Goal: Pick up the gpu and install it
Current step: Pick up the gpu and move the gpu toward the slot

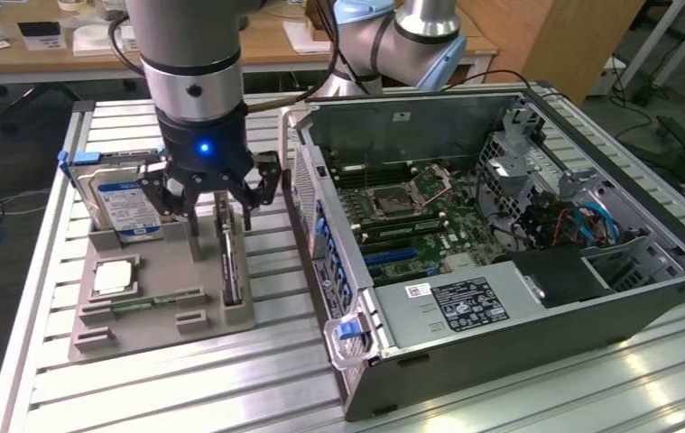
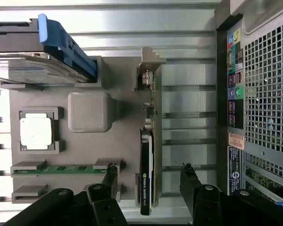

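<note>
We see the jaws wide apart and empty, poised above the gpu [image 1: 231, 266] with one on each side of its thin faces, we judge so that closing will pinch it. The gpu stands on edge in a slotted grey holder [image 1: 168, 271] at the lower left of the exterior view, its top edge free. At right the computer case [image 1: 535, 298] lies open, motherboard [image 1: 421, 212] bared to receive it

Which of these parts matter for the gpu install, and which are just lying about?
For the job: gpu, gripper open above it, open computer case.
Lying about: hard drive, square silver chip, green memory stick.
</note>
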`<action>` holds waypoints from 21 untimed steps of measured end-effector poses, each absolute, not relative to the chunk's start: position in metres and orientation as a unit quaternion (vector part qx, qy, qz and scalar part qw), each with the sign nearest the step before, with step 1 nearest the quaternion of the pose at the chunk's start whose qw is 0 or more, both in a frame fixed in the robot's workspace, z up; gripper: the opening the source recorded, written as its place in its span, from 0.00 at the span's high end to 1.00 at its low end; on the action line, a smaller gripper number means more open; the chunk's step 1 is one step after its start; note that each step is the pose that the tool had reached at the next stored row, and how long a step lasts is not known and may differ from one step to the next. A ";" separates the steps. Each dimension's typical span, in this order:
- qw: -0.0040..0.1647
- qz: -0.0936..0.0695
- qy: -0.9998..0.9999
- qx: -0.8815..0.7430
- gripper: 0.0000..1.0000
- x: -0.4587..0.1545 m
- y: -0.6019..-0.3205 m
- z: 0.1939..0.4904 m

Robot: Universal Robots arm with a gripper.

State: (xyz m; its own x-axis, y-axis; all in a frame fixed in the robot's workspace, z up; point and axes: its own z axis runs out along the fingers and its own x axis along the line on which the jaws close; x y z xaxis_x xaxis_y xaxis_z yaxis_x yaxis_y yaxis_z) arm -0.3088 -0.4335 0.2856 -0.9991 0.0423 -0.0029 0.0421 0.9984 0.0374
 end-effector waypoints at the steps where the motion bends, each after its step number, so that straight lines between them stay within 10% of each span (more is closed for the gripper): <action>1: 0.002 0.017 1.000 0.021 0.35 -0.308 -0.434 0.284; 21: 0.002 0.002 1.000 0.023 0.35 -0.305 -0.418 0.254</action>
State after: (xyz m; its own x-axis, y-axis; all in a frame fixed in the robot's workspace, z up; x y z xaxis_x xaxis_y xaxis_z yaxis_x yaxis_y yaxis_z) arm -0.3054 -0.4185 0.2539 -0.9990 0.0454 -0.0041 0.0454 0.9990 0.0032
